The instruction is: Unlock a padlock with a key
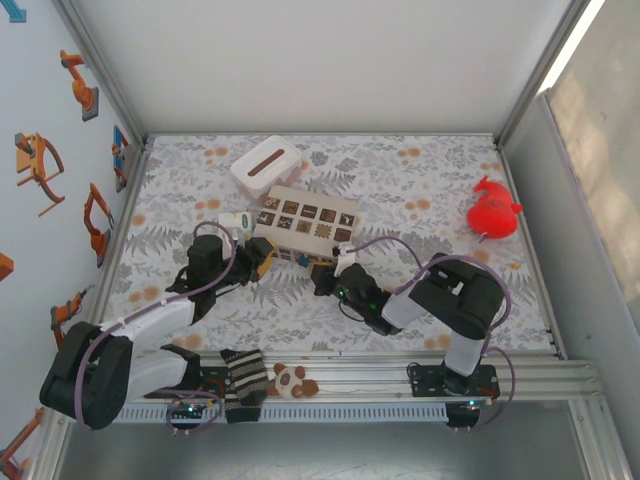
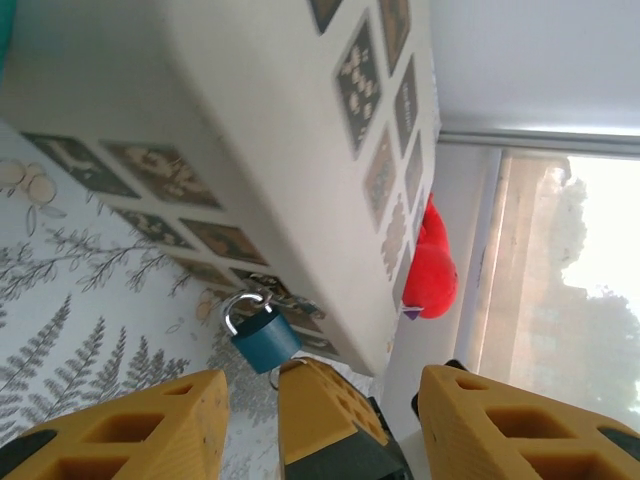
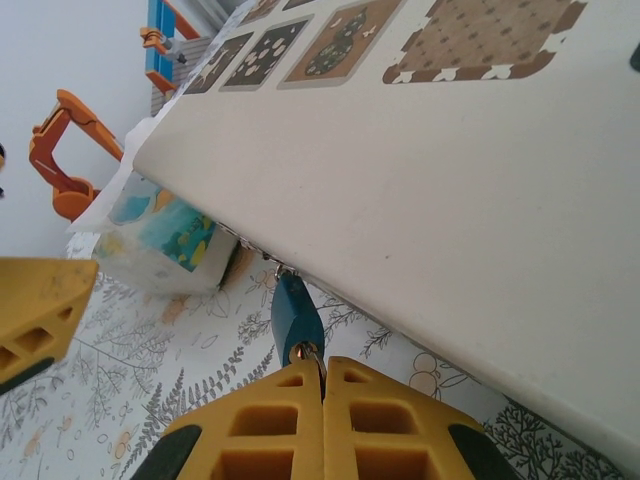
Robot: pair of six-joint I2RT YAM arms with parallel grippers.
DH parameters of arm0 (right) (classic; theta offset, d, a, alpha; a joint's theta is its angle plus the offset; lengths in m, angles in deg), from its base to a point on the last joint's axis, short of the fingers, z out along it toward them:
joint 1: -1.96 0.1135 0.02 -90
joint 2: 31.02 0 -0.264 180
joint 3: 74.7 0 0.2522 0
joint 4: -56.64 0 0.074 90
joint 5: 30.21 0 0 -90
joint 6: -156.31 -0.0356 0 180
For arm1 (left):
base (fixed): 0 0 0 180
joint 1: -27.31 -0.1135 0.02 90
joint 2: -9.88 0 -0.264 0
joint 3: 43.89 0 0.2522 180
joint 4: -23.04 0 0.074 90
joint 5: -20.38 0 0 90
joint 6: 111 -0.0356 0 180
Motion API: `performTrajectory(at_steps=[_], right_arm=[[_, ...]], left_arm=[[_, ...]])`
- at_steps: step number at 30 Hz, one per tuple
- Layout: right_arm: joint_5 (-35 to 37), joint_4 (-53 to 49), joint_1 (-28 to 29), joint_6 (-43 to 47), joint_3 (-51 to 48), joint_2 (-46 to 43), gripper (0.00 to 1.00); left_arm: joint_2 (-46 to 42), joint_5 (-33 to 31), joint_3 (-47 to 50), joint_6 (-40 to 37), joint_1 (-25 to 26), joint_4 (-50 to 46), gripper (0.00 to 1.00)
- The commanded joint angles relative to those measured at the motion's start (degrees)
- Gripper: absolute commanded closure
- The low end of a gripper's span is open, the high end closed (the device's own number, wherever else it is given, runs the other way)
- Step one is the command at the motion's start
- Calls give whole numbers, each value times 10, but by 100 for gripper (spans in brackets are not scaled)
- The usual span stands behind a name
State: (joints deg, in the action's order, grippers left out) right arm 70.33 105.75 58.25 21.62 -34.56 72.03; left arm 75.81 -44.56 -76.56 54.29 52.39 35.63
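Teal padlock (image 3: pixel 295 315) | R end effector (image 3: pixel 322 375) pinches key (image 3: pixel 305 352) | L end effector (image 1: pixel 262 257) parted

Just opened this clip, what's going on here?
Both arms are working at a blue padlock that hangs at the side of the beige box. The right gripper is shut on what looks like the key, which sits at the padlock's bottom end. The left gripper is open close by, with its fingers on either side and not gripping the padlock. The shackle looks closed, so the lock is not yet open.
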Motion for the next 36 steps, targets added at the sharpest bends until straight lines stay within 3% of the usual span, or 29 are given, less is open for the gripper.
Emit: performTrajectory(at_steps=[1, 11, 17, 23, 29, 36], right_arm=[[33, 6, 12, -29, 2, 11, 100], [56, -48, 29, -48, 10, -17, 100], [53, -45, 29, -46, 10, -16, 100], [52, -45, 29, -44, 10, -19, 100], [52, -52, 29, -43, 11, -26, 100], [51, -69, 29, -51, 17, -43, 100]], left_arm=[[11, -8, 6, 24, 18, 34, 47], [142, -32, 37, 109, 67, 252, 50], [245, -45, 33, 130, 87, 391, 56], [295, -58, 25, 144, 107, 433, 60], [368, -72, 27, 173, 127, 538, 65], [373, -91, 21, 169, 145, 538, 68]])
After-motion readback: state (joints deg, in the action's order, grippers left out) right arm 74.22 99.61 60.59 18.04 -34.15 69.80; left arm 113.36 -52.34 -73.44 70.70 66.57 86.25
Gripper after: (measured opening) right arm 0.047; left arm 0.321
